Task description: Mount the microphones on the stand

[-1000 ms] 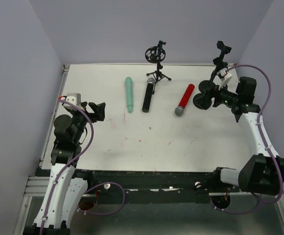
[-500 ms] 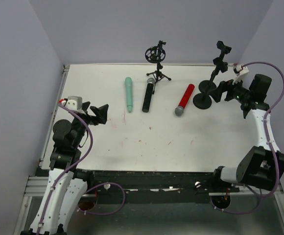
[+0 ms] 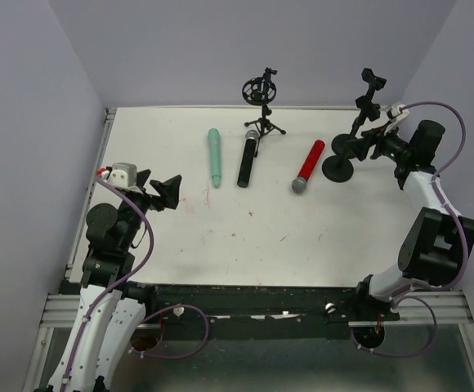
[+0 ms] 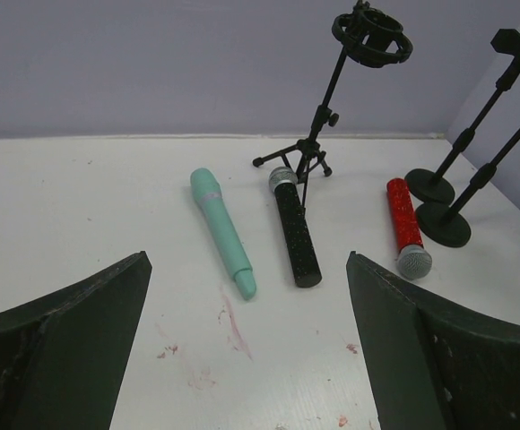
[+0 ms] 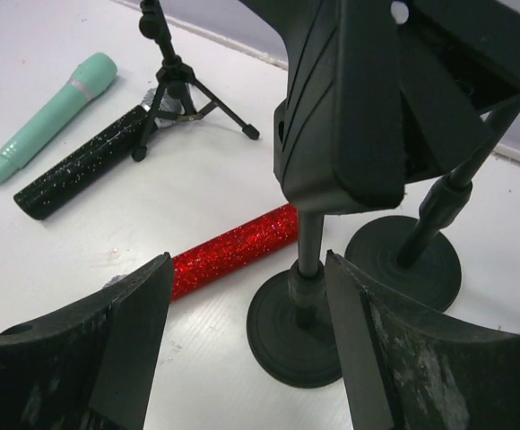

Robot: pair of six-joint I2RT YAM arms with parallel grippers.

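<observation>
right tool [image 5: 249, 266] spread astride the nearer round-base stand [image 5: 296, 339] at 2 o'clock; left tool [image 4: 247, 269] released at 8 o'clock; teal microphone [image 3: 215, 157], black microphone [image 3: 246, 163], red microphone [image 3: 309, 166] lie on tabletop [image 3: 302, 224].

The right gripper [image 3: 368, 141] is moving in on the black metal microphone stand [image 3: 337, 169] and closing around its thin pole, wrist swinging toward the far right corner, while the left gripper [image 3: 167, 192] is easing slightly nearer the table's front edge.
</observation>
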